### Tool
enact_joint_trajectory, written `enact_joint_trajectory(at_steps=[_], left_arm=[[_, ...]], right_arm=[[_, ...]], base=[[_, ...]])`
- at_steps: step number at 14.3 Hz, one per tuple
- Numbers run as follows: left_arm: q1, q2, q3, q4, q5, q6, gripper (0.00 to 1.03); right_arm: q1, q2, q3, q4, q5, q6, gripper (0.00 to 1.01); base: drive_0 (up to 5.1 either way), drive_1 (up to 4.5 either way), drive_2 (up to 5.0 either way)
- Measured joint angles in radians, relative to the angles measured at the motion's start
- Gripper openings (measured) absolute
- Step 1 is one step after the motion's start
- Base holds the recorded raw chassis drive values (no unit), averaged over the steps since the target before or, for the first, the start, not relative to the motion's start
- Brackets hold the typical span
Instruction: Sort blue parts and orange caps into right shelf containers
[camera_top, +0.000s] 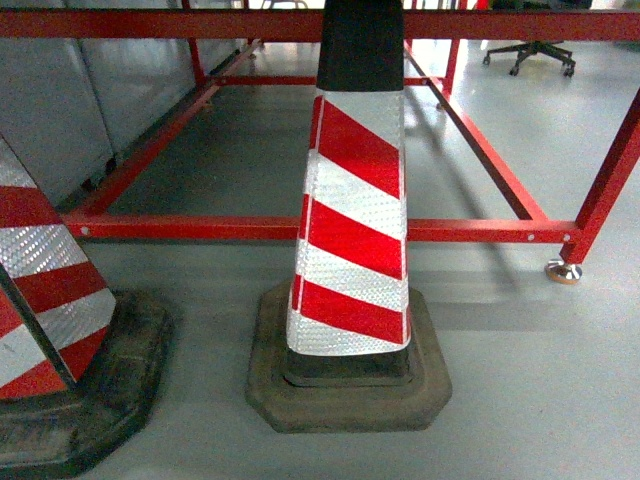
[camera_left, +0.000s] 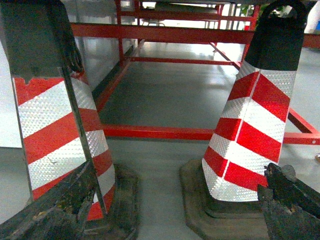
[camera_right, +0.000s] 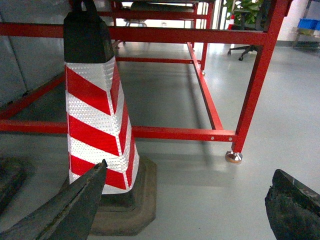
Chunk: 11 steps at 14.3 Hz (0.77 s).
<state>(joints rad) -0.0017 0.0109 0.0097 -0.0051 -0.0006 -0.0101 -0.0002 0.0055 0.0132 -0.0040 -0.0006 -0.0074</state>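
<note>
No blue parts, orange caps or right shelf containers show in any view. In the left wrist view my left gripper (camera_left: 181, 172) is open, its dark worn fingers (camera_left: 65, 207) spread wide over bare grey floor between two traffic cones. In the right wrist view my right gripper (camera_right: 190, 172) is open too, with floor and part of a cone's base between its fingers (camera_right: 75, 205). Neither gripper holds anything. Neither arm appears in the head view.
A red-and-white striped cone (camera_top: 350, 220) on a dark rubber base stands straight ahead, a second cone (camera_top: 45, 300) at the left. Behind them runs a red steel frame (camera_top: 330, 228) with a footed leg (camera_top: 565, 268). An office chair (camera_top: 530, 55) stands far back.
</note>
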Motion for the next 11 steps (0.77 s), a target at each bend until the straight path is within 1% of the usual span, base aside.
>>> enact_joint_trajectory(at_steps=[11], left_arm=[[0.0, 0.0, 0.0, 0.0, 0.0, 0.0, 0.98]], right_arm=[[0.0, 0.0, 0.0, 0.0, 0.0, 0.0, 0.98]], base=[[0.0, 0.0, 0.0]])
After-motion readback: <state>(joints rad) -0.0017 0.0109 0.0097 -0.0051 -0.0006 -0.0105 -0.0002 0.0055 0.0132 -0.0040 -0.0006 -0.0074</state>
